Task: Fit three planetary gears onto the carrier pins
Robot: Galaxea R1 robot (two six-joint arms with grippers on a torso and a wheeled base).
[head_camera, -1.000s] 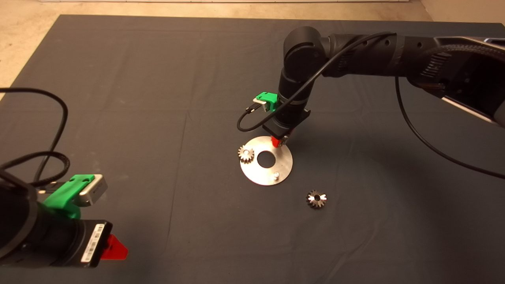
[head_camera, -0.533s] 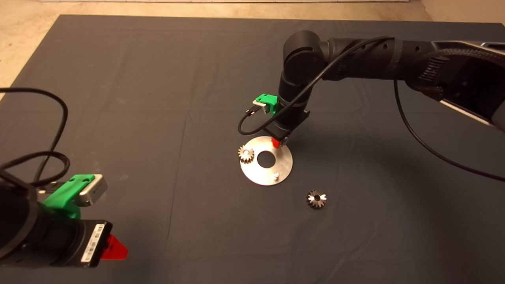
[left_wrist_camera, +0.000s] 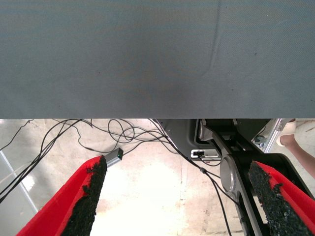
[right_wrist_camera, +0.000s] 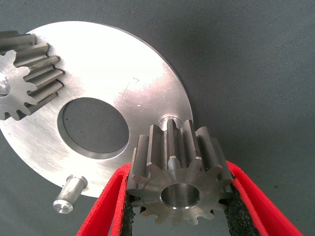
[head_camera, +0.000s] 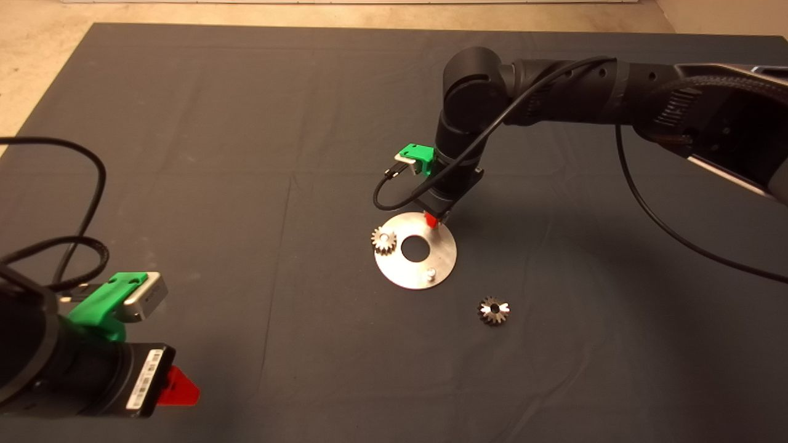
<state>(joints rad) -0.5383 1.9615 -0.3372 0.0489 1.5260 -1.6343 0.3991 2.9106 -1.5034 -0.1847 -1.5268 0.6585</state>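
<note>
The right arm reaches in from three o'clock, elbow bent, wrist pointing straight down, and its right gripper (head_camera: 434, 220) has its red fingers (right_wrist_camera: 106, 206) clamped on a gear (right_wrist_camera: 179, 179). The left gripper (head_camera: 175, 386) waits at seven o'clock, its fingers (left_wrist_camera: 88, 194) spread wide apart.

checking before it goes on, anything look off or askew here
Nothing damaged. The gear held in the right gripper sits over its carrier pin, not yet down on the plate.
</note>
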